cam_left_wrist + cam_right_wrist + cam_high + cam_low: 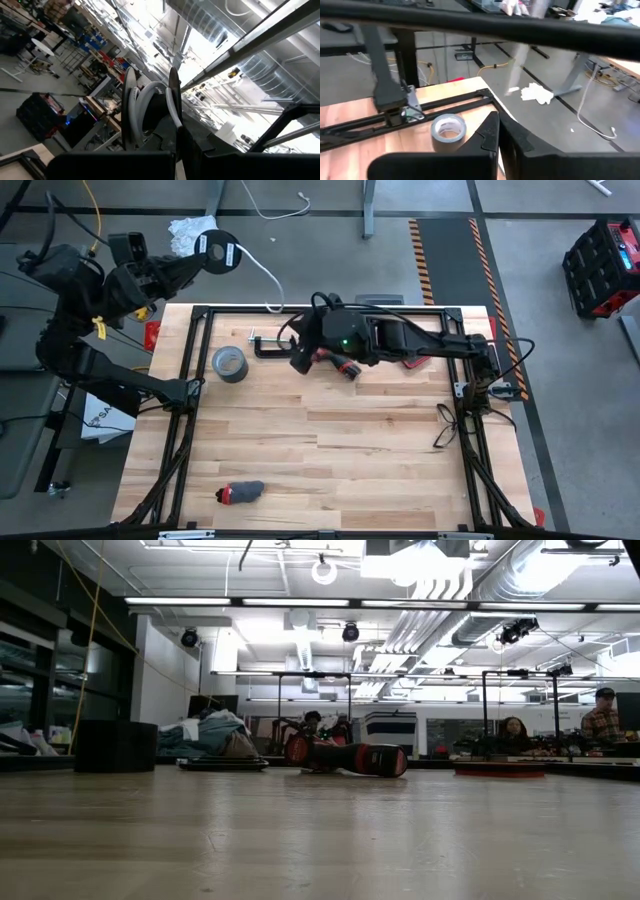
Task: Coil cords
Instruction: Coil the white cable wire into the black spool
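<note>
The cord (262, 268), thin and white, winds on a black disc (217, 250) pinched by left fingers (172, 100); right fingers (492, 131) pressed together.

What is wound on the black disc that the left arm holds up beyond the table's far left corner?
White cable lies coiled around the black disc, between its two flat sides. The left gripper covers the lowest turns. The rest of the cable trails down to the table's far edge.

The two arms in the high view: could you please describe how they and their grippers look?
Both are dark, jointed arms. The right arm carries a small green light and black cables looping near its base. The right gripper ends in two dark wedge-shaped fingers. The left gripper is likewise dark.
</note>
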You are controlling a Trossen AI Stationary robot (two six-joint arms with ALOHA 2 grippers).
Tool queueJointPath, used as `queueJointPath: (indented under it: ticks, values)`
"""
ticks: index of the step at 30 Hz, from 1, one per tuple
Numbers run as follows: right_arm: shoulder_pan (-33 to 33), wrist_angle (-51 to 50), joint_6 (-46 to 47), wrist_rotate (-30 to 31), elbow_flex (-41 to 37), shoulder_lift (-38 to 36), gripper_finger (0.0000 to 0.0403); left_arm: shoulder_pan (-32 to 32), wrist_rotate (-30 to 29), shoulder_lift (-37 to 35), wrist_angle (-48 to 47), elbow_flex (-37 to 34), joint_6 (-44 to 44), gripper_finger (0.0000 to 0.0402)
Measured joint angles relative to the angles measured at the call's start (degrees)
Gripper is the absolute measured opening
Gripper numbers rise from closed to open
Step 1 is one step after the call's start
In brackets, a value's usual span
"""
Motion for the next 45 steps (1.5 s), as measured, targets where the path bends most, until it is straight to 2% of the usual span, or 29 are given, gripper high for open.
queueJointPath:
  ticks: [5,10,13,16,20,25,29,39,42,45]
  values:
    - [0.66,0.74,-0.82,-0.34,0.0,-0.02,0.0,0.0,-0.97,0.19,-0.48,0.0,-0.02,0.0]
    - [0.7,0.44,2.17,-0.74,0.0,-0.65,0.0,0.0,-1.38,0.28,-0.48,0.0,-0.2,0.0]
    - [1.02,-0.52,1.92,-4.04,0.0,-2.49,0.001,0.0,-1.76,0.28,-0.47,0.0,-0.49,0.0]
    - [1.06,-2.03,0.81,-4.89,0.04,-4.04,0.0046,0.0,-1.88,0.28,-0.48,0.0,-0.56,0.0]
    - [1.05,-0.62,0.59,-4.93,0.04,-3.79,0.0123,-0.01,-1.68,0.52,-0.45,0.0,-0.63,0.0]
    - [0.87,3.2,0.46,1.09,0.04,-2.06,0.0221,0.0,-1.38,0.92,-0.5,0.0,-1.59,0.0]
    - [-0.57,4.01,1.05,1.25,0.02,-0.81,0.026,0.0,-1.38,0.83,-0.42,0.02,-1.58,0.0]
    - [-2.65,8.08,2.45,-0.97,0.02,0.81,0.0255,0.0,-1.31,0.85,-0.47,0.01,-1.57,0.0]
    - [-2.75,8.39,2.43,-0.07,0.02,0.78,0.024,0.0,-1.31,1.06,-0.73,0.02,-1.57,0.0]
    - [-2.75,8.41,2.21,0.79,0.02,0.81,0.0208,0.0,-1.31,1.26,-0.66,0.02,-1.57,0.0]
